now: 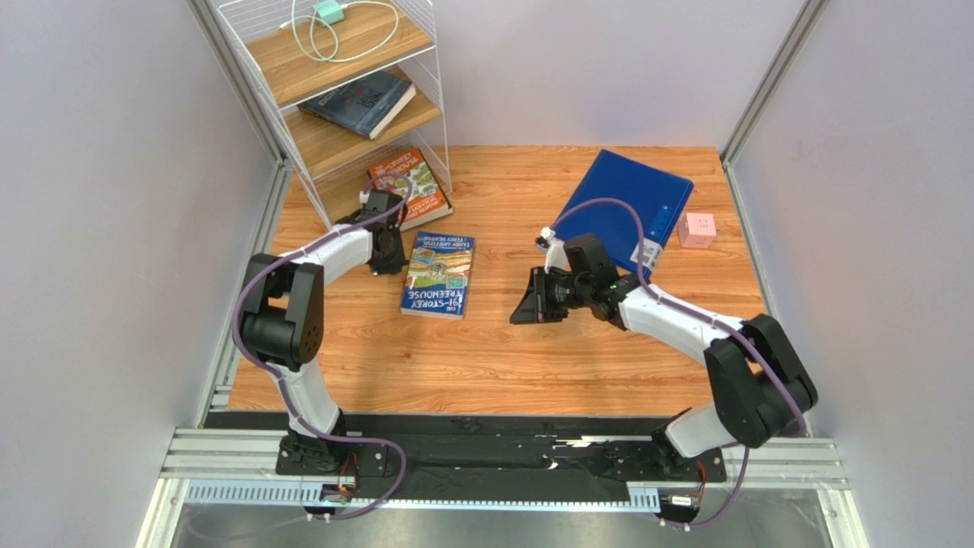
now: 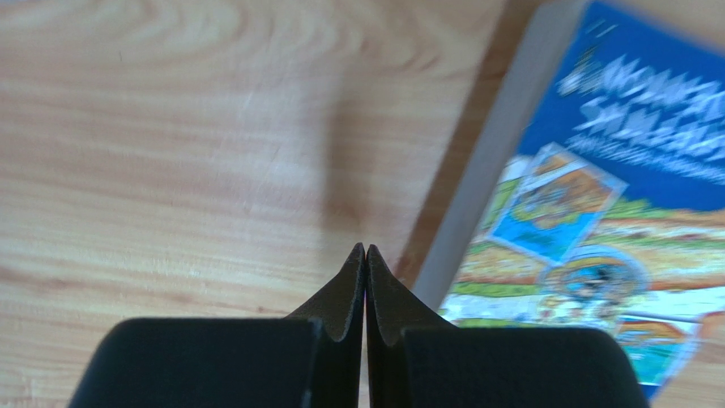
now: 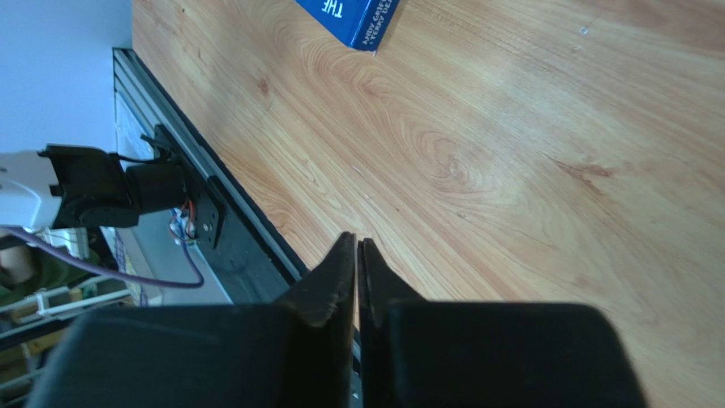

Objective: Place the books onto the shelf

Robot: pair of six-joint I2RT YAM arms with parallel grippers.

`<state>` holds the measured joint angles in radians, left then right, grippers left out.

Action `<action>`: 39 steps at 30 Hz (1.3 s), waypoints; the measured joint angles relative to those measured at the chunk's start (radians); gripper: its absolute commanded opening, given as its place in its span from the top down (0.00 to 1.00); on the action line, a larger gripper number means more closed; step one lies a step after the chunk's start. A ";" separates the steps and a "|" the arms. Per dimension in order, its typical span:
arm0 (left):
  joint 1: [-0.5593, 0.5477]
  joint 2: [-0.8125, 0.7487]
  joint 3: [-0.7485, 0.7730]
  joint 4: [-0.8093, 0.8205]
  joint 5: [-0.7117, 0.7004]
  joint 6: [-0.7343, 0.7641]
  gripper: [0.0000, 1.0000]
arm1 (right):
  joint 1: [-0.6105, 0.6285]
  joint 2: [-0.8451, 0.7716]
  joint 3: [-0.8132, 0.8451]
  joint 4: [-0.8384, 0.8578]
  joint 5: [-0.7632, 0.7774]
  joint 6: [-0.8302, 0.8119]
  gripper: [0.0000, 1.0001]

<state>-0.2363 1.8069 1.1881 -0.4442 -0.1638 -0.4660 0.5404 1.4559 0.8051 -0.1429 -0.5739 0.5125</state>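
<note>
Top external only: dark book [image 1: 360, 103] on the shelf [image 1: 324, 139]; wrist views: left and right jaws together, empty.

Shelf [image 1: 332, 146] at eleven o'clock holds one book [image 1: 360, 103]; second book [image 1: 414, 186] at its foot, third book [image 1: 439, 274] nearer centre; folder [image 1: 631, 200] at one o'clock.

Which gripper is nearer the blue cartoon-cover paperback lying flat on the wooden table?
Left. The left gripper sits just beside one long edge of the blue cartoon-cover paperback; the right gripper is farther off on its other side, with a visible gap.
</note>
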 measured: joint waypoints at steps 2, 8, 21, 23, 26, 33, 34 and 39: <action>0.000 0.003 -0.035 -0.002 -0.008 0.000 1.00 | 0.014 0.033 0.012 0.011 0.000 0.006 1.00; -0.045 0.009 -0.050 -0.008 -0.014 0.000 1.00 | 0.026 0.060 0.034 0.022 0.007 0.014 1.00; -0.368 0.049 0.029 -0.068 0.032 -0.052 1.00 | 0.026 0.060 0.053 0.016 0.061 0.010 0.89; -0.430 0.092 0.093 -0.069 0.060 -0.053 1.00 | 0.026 0.060 0.053 0.015 0.073 0.011 0.89; -0.495 0.161 0.185 -0.037 0.117 -0.056 1.00 | 0.026 0.060 0.055 0.005 0.098 0.011 0.90; -0.483 0.119 0.160 -0.015 0.141 -0.061 1.00 | 0.026 0.060 0.068 -0.043 0.147 0.006 1.00; -0.465 0.095 0.156 -0.028 0.127 -0.057 1.00 | 0.026 0.061 0.068 -0.044 0.151 0.006 1.00; -0.354 0.014 0.222 -0.081 0.080 -0.018 1.00 | 0.026 0.113 0.077 -0.040 0.157 0.018 1.00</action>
<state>-0.5903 1.8214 1.4101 -0.5255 -0.0837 -0.4839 0.5663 1.5692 0.8818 -0.1833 -0.4168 0.5304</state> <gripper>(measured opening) 0.000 0.004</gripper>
